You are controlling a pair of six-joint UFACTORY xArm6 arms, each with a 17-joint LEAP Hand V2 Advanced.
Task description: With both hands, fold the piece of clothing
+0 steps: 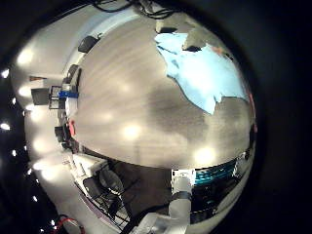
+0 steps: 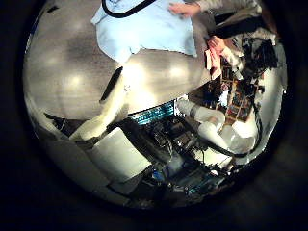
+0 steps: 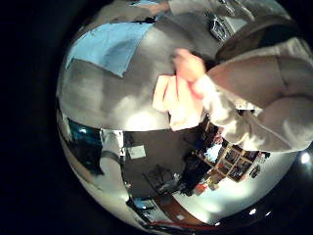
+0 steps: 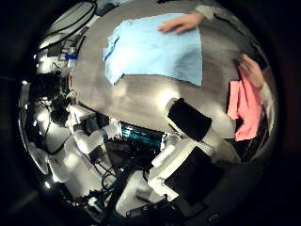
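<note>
Hand states cannot be told for the left hand (image 2: 115,91) or the right hand (image 4: 188,121). A light blue garment (image 4: 155,49) is seen spread flat on the tabletop (image 4: 150,94) near its far edge, with a person's hand (image 4: 181,22) laid on it. A pink cloth (image 4: 246,102) is also shown, held by the person at the table edge.

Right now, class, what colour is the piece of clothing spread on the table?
Light blue, plain; the clothing shows best in the right thumb side palm view.

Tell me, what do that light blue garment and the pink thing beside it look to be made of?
The light blue garment looks like thin, matte woven or knit cloth: it lies flat on the table with soft wrinkles and a limp edge. The pink item also seems soft fabric, draped over a person's hand; its weave cannot be told.
</note>
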